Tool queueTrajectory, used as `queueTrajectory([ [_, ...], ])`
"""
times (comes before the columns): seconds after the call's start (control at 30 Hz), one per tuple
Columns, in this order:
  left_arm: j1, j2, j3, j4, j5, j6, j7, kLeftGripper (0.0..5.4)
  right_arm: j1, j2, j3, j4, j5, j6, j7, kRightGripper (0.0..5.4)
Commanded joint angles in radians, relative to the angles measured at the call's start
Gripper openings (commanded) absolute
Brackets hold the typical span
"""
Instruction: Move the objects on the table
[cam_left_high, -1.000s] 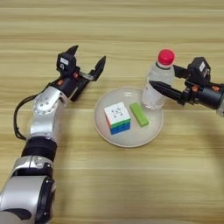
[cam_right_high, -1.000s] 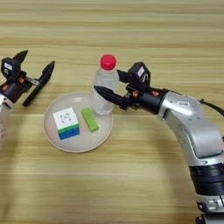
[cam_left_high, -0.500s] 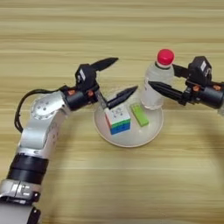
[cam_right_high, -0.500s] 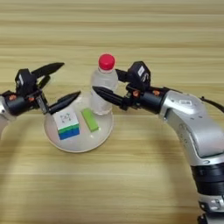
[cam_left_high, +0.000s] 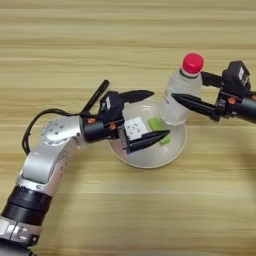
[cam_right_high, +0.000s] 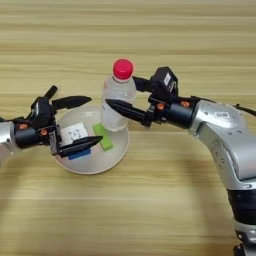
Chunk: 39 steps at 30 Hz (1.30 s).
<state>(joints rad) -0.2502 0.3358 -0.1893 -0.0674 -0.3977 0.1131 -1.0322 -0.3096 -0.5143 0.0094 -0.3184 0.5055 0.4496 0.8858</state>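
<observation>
A white-topped puzzle cube and a small green block lie in the round white plate. My left gripper is open over the plate. One finger passes behind the cube, and the other runs in front of it and across the green block. The clear bottle with a red cap is held up over the plate's right rim. My right gripper is shut on its body, with one finger in front and one behind.
The wooden table runs bare well beyond the plate towards the far edge, and its near side is bare too. My left forearm crosses the table's left part, and my right forearm comes in from the right.
My left gripper has swung right from beside the plate to over it, and its open fingers now straddle the cube. The right gripper and the bottle have risen a little.
</observation>
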Motion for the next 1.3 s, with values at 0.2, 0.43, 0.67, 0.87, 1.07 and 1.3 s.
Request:
queueTrajectory([
  [0.2,0.009,0.006,-0.016,-0.014,0.006,0.007,0.003,5.40,-0.003,-0.010,-0.011,-0.044,0.049,0.006,0.014,3.12],
  [0.43,0.006,0.001,-0.019,-0.010,0.007,0.000,0.006,5.40,0.014,-0.001,0.002,-0.066,0.066,0.014,0.015,3.12],
  [0.67,0.003,-0.002,-0.021,-0.003,0.011,-0.005,0.009,5.40,0.027,0.010,0.018,-0.086,0.075,0.022,0.012,3.12],
  [0.87,0.007,-0.007,-0.028,-0.003,0.014,-0.008,0.009,5.40,0.032,0.018,0.034,-0.093,0.076,0.020,0.011,3.12],
  [1.07,0.009,-0.013,-0.035,-0.006,0.010,-0.005,0.011,5.40,0.032,0.024,0.042,-0.094,0.076,0.018,0.009,3.12],
  [1.3,0.011,-0.033,-0.043,-0.007,0.014,-0.046,0.010,5.40,0.029,0.029,0.050,-0.093,0.074,0.016,0.006,3.12],
])
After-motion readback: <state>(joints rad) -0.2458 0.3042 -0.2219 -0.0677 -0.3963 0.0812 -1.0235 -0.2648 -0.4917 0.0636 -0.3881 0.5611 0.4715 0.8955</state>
